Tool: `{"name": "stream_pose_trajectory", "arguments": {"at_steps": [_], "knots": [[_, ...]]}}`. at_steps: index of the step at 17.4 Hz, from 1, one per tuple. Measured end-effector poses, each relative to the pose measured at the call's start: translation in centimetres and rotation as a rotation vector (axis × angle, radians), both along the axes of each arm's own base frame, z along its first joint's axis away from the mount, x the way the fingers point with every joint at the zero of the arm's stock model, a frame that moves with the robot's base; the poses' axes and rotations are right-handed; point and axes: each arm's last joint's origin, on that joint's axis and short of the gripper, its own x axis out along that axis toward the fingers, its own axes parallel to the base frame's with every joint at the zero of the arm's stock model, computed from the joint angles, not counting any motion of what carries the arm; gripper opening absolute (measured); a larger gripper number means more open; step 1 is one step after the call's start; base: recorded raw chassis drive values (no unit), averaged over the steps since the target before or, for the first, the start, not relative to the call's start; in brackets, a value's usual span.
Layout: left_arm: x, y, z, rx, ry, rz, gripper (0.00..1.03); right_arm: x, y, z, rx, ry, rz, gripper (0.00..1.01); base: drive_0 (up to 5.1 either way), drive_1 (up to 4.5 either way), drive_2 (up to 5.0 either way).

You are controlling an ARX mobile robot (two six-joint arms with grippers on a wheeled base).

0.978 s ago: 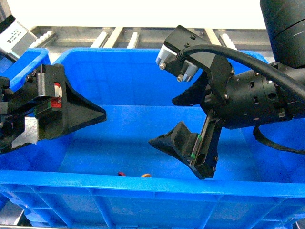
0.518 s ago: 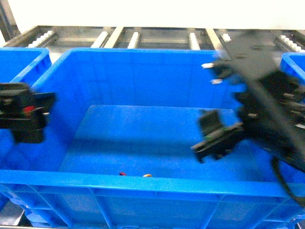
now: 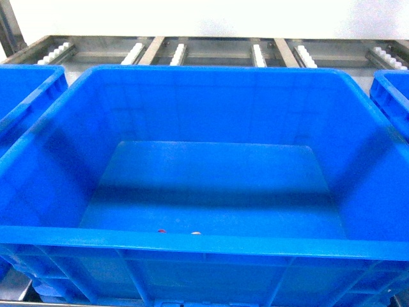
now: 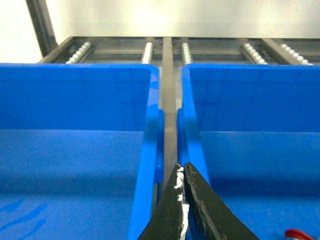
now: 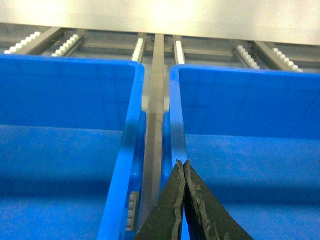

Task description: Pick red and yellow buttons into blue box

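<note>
Steel roller rack (image 3: 211, 48) behind, carrying blue box (image 3: 211, 240); red button (image 3: 162, 231) and yellow button (image 3: 196, 233) lying inside at near wall. Left gripper (image 4: 181, 172) closed, empty; right gripper (image 5: 182, 167) closed, empty.

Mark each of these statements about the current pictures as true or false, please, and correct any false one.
1. Both arms are visible in the head view. False: neither arm shows there, only the blue box and its neighbours.
2. The left claw is shut with nothing between its tips. True.
3. The right claw is wide open. False: its tips meet.
4. Two small items, one red and one pale, peek over the near rim of the blue box in the head view. True.
5. The blue box sits on a wooden table. False: metal roller rails show behind it.
</note>
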Motion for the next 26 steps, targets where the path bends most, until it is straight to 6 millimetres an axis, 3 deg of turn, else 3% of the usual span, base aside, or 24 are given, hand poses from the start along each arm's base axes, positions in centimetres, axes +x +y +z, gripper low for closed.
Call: {"name": "stream_pose_trajectory", "arguments": {"at_steps": [8, 15, 26], "knots": [[-2.3, -0.1, 0.7, 0.0, -0.029, -0.016, 0.02, -3.4, -2.1, 0.3, 0.004, -0.013, 0.001, 0.02, 0.0, 0.0, 0.0], [-4.0, -0.1, 1.2, 0.0, -0.047, -0.017, 0.02, -5.6, -2.0, 0.9, 0.004, -0.034, 0.008, 0.02, 0.0, 0.0, 0.0], [-5.3, -0.1, 1.2, 0.0, -0.047, -0.017, 0.02, -7.5, -2.0, 1.1, 0.004, -0.043, 0.008, 0.02, 0.0, 0.0, 0.0]]}}
